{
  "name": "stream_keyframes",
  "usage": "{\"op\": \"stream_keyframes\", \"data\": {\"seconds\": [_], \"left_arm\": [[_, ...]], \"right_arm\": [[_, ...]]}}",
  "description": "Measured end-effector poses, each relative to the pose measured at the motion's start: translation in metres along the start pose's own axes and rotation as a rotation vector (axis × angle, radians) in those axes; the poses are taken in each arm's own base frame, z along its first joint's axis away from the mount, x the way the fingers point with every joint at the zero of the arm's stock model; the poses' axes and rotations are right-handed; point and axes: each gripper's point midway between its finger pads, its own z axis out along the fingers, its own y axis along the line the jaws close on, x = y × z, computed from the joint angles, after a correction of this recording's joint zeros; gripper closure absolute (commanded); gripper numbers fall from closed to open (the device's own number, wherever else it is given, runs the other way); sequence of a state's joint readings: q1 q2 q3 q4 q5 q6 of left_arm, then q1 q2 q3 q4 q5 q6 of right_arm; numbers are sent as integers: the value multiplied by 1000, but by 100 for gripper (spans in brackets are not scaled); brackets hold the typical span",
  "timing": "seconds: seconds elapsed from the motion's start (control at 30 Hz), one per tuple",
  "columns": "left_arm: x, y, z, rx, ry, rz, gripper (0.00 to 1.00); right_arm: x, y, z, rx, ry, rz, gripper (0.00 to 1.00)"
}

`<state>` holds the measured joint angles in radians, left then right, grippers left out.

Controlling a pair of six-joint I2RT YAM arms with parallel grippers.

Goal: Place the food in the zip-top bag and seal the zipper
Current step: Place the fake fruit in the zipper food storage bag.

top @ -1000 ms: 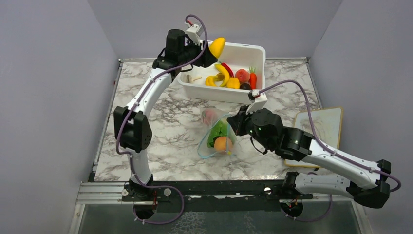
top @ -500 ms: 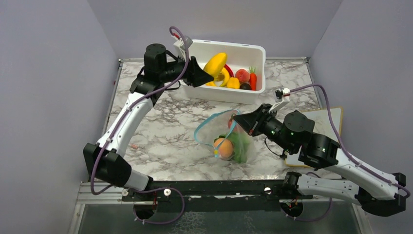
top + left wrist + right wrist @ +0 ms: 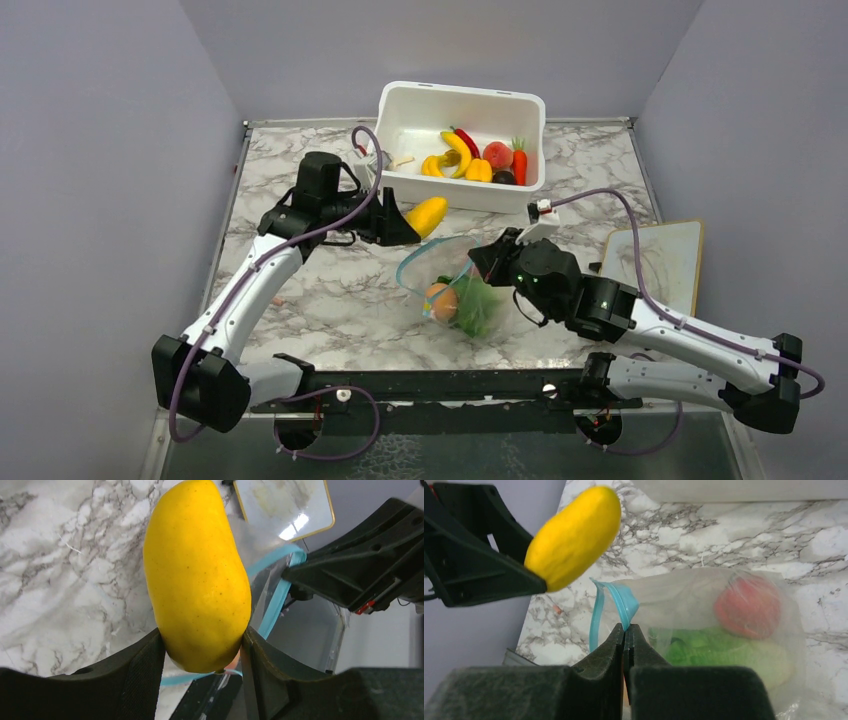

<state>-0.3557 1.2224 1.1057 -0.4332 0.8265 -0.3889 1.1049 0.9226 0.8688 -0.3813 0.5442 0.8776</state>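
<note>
Plain pale grey-lilac walls (image 3: pixel 100 200) enclose a marble-patterned tabletop (image 3: pixel 330 290) on the left, far and right; an aluminium rail (image 3: pixel 210 395) edges its near side.

Bright, even diffuse light, faint soft shadows, close fingers (image 3: pixel 594 680) slightly blurred

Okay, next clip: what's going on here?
The left end effector grips a yellow oval fruit just outside the open mouth of the zip-top bag. The right end effector pinches the light-blue zipper, holding that mouth up and open. A lettuce and a peach are already inside the bag. The zipper is not sealed yet. More toy food sits in the white tub at the back of the table.
</note>
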Motion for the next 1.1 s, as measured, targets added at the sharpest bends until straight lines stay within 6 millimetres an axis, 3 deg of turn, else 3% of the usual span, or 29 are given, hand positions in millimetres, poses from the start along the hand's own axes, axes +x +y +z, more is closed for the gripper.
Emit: {"op": "stream_keyframes", "data": {"seconds": [0.17, 0.4, 0.73, 1.1], "left_arm": [[21, -10, -14, -18, 46, -47, 86], [28, -34, -34, 0, 57, -51, 91], [71, -23, -29, -14, 171, -162, 92], [80, -18, -8, 6, 243, -177, 91]], "right_arm": [[-14, 0, 5, 20, -63, -55, 99], [-13, -1, 18, 41, -77, -174, 99], [-18, 10, 19, -66, -138, -294, 99], [-19, 38, 10, -254, -148, -476, 99]]}}
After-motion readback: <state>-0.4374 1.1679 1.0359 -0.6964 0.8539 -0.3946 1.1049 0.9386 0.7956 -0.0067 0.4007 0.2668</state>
